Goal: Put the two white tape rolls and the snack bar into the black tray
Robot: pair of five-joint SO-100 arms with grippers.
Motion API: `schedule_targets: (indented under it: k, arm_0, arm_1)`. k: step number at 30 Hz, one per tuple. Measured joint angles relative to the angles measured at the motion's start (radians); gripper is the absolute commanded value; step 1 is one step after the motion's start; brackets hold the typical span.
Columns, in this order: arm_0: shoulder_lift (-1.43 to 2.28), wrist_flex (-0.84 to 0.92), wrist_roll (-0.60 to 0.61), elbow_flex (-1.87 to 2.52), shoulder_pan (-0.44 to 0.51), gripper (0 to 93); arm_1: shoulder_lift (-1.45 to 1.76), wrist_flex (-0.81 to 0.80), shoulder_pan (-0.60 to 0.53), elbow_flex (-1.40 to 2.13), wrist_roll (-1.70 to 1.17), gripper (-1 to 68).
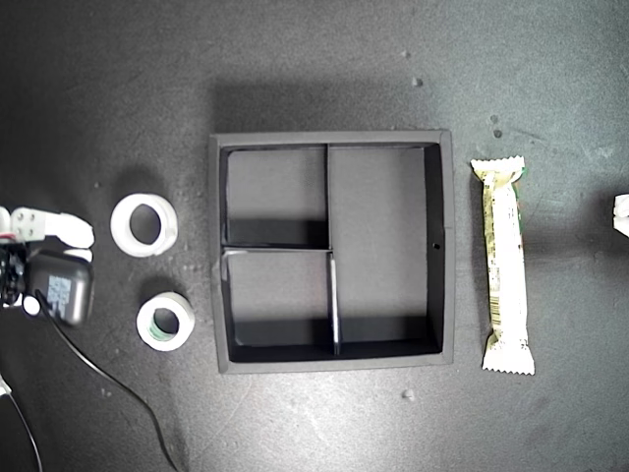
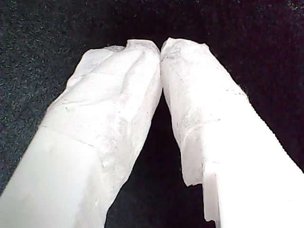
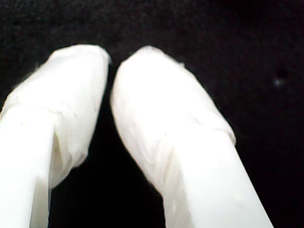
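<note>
Two white tape rolls (image 1: 144, 225) (image 1: 164, 321) beside black tray (image 1: 444, 246)

My first gripper (image 2: 160, 46) fills most of the first wrist view, its two fingers (image 2: 114, 109) wrapped in white, wrinkled tape. The fingertips meet, touching at the very ends, while a dark wedge-shaped gap widens between the fingers toward the camera. Nothing lies between them. Behind and around them is only the dark, finely speckled surface (image 2: 38, 42), with no other object visible in this view.
</note>
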Motion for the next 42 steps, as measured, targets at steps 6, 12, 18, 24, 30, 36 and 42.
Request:
schedule_targets:
  k: [6,12,18,24,30,36,42]
  arm_0:
    - [0.000,0.000,0.000,0.000,0.000,1.5]
    - [0.000,0.000,0.000,0.000,0.000,1.5]
    - [0.000,0.000,0.000,0.000,0.000,0.0]
    - [0.000,0.000,-0.058,0.000,0.101,0.0]
    - [0.000,-0.083,-0.074,0.000,0.262,0.0]
    - [0.000,-0.141,-0.114,0.002,0.341,0.2]
    - [0.000,-0.233,0.034,-0.006,0.235,4.5]
  arm_1:
    - [0.000,0.000,-0.002,0.000,0.000,-0.3]
    - [0.000,0.003,-0.002,0.000,0.000,-0.3]
    - [0.000,0.003,-0.002,0.000,0.000,-0.3]
    - [0.000,0.003,-0.002,0.000,0.000,-0.3]
    - [0.000,-0.029,-0.002,0.000,0.000,-0.3]
    - [0.000,-0.127,-0.011,0.000,0.000,-0.4]
    - [0.000,-0.371,-0.051,-0.006,-0.304,-0.4]
